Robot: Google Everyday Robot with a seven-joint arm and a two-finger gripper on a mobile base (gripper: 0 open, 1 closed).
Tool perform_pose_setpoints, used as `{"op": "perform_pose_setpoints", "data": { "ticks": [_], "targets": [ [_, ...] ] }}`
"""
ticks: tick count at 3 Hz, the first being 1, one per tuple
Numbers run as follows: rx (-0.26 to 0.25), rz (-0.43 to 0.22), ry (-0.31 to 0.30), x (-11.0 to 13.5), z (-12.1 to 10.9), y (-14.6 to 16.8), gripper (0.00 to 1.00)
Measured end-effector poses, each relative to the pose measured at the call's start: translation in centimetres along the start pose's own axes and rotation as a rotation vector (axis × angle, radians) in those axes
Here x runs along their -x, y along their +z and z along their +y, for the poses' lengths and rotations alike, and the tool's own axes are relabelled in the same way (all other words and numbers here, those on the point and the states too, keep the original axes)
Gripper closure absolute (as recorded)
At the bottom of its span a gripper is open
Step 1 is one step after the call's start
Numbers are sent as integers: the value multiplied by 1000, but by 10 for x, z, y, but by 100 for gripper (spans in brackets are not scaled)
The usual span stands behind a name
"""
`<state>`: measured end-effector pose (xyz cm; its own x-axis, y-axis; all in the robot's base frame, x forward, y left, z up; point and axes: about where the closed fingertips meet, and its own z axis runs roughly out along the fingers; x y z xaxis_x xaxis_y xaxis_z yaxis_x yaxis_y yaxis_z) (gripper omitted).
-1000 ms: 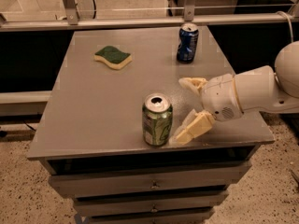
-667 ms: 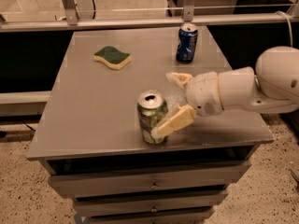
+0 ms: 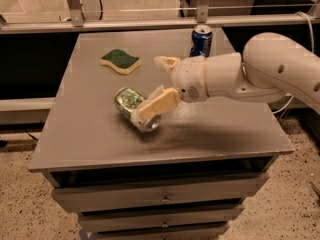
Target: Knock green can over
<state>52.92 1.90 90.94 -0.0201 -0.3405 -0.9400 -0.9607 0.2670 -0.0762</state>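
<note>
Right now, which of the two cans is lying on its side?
The green can, on its side at the gripper; the blue can stands upright behind.

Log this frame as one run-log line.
green can: on its side on table | gripper: open, one finger across can | blue can: upright, back edge | sponge: back left

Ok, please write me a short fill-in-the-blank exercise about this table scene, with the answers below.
The light green aluminium drink can lies on its ____ on the grey table.
The dark blue drink can stands ____ near the far edge.
The robot's gripper has its jaws ____, one finger over the green can.
The flat green-and-yellow thing at the far left is a ____.
Missing words: side, upright, open, sponge.
</note>
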Motion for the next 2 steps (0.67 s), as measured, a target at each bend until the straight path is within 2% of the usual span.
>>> {"op": "perform_pose_setpoints", "data": {
  "ticks": [1, 2],
  "targets": [
    [-7, -29, 8, 21, -10, 18, 0],
    [-47, -6, 12, 18, -17, -3, 0]
  ]
}}
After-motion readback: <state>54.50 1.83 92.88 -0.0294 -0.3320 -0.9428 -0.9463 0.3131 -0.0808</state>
